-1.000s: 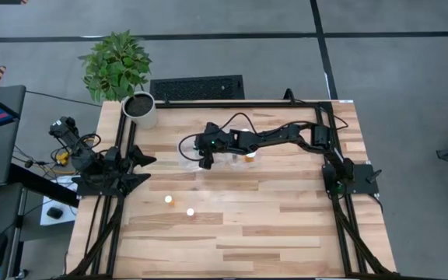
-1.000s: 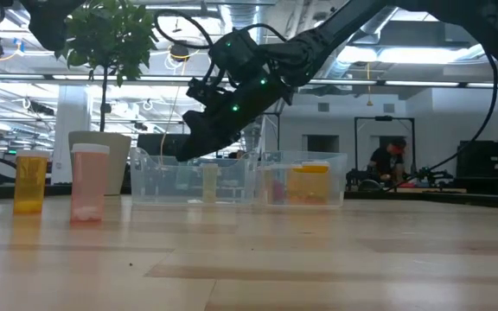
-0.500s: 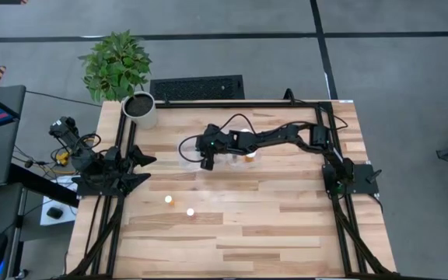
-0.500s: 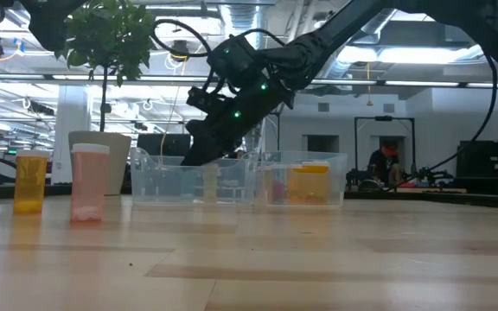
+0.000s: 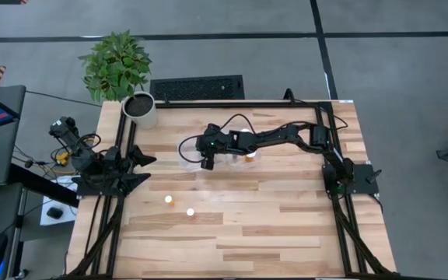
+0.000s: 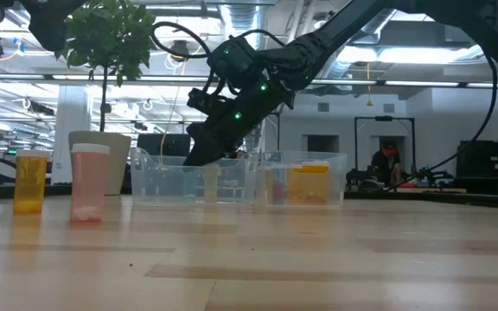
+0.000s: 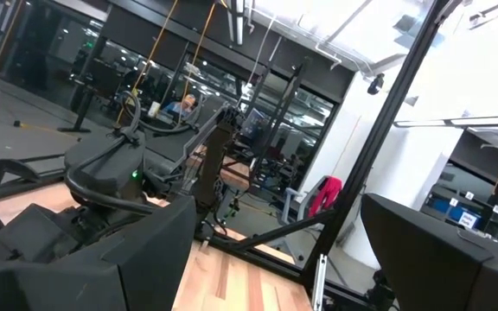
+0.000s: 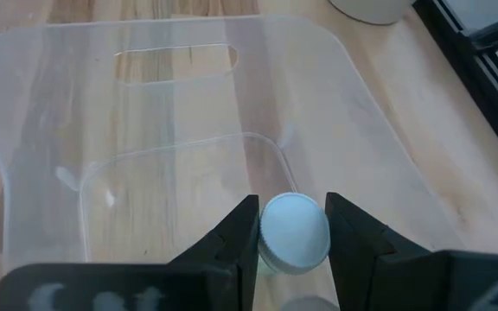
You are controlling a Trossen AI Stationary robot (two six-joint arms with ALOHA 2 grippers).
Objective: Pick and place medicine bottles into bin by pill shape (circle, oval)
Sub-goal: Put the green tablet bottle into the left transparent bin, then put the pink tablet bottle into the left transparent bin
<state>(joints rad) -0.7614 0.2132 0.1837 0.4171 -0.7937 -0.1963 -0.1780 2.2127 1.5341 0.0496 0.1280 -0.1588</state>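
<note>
My right gripper (image 8: 292,200) is shut on a small medicine bottle with a round white cap (image 8: 294,231). It is lowered into the left compartment of the clear bin (image 5: 191,146), and the low view shows it (image 6: 193,155) inside the bin's wall (image 6: 158,183). The right compartment holds orange bottles (image 6: 308,183). Two more bottles stand on the table nearer the front, white caps up (image 5: 168,199) (image 5: 190,211). My left gripper (image 7: 275,276) is open, parked at the table's left edge (image 5: 134,162). My right gripper pinches the bottle's white cap by its two sides (image 8: 268,235), one finger (image 8: 240,233) on each side. The fingers slant downward from the table's right side. The cap's top faces the wrist camera. The cap hides the bottle's body, and I cannot tell whether its base rests on the bin's floor.
A white plant pot (image 5: 140,109) with a green plant stands at the table's far left corner, close to the bin. A dark panel (image 5: 197,87) lies beyond the far edge. Bare wood spreads over the near and right parts of the table (image 5: 286,225).
</note>
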